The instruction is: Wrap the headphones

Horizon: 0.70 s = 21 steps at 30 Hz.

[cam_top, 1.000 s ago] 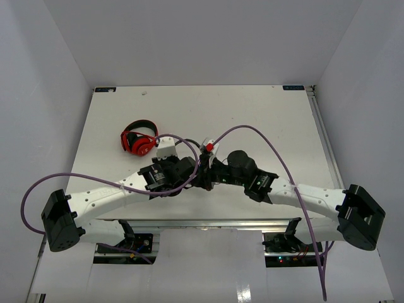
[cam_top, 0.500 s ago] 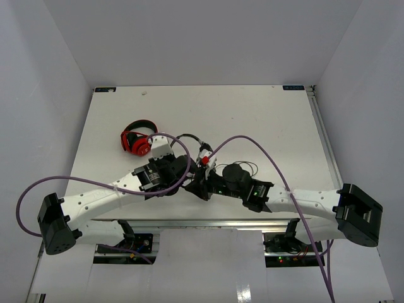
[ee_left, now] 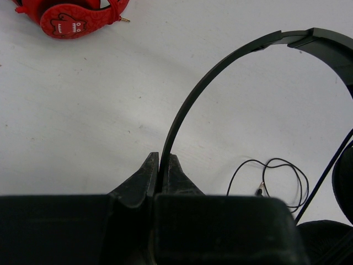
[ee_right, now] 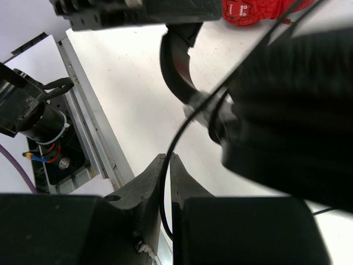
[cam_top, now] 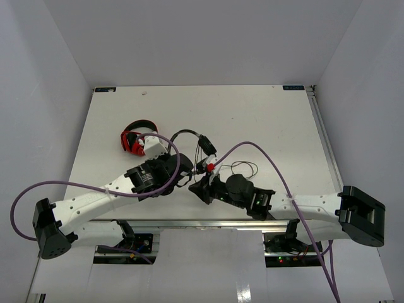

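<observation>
From above, the headphones (cam_top: pixel 206 144) are near the middle of the counter (cam_top: pixel 271 117), where the left end effector (cam_top: pixel 184 169) and right end effector (cam_top: pixel 198 187) meet, with red headphones (cam_top: pixel 135 140) lying just to their left. The left wrist view shows its fingers (ee_left: pixel 148 175) clenched on the thin headband (ee_left: pixel 220 65), which arches up to the right, and a loose coil of cable (ee_left: pixel 273 168) on the counter beyond. The right wrist view shows its fingers (ee_right: pixel 148 179) pinched tight on the cable, just beneath a black earcup (ee_right: pixel 287 105).
</observation>
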Motion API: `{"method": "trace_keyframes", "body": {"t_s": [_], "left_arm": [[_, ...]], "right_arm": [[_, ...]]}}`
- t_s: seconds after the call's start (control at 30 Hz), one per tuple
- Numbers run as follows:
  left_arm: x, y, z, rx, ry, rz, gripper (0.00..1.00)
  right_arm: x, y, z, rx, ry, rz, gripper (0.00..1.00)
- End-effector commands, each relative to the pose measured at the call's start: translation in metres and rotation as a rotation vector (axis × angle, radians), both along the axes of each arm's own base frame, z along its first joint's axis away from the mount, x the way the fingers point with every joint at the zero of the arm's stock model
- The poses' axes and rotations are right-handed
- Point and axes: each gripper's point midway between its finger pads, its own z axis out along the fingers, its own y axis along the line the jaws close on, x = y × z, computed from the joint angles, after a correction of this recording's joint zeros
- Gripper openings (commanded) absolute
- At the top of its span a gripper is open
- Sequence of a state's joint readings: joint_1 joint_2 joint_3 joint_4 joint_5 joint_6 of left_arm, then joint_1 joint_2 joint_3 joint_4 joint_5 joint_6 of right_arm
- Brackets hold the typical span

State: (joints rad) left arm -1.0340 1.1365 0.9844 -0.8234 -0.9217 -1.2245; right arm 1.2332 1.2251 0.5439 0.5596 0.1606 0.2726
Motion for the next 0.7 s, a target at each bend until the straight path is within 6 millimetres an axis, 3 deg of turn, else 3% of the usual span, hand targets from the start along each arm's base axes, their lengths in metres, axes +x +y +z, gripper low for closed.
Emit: {"method": "trace_keyframes", "body": {"t_s": [0.0, 0.67], "left_arm": [[0.004, -0.015, 0.039, -0.219, -0.07, 0.01, 0.0], [-0.008, -0.021, 0.046, -0.356, -0.054, -0.031, 0.0]], "right_arm": [[0.008, -0.006, 0.011, 0.071, -0.052, -0.058, 0.14], [0.017, -0.018, -0.002, 0.136, -0.175, -0.106, 0.18]]}}
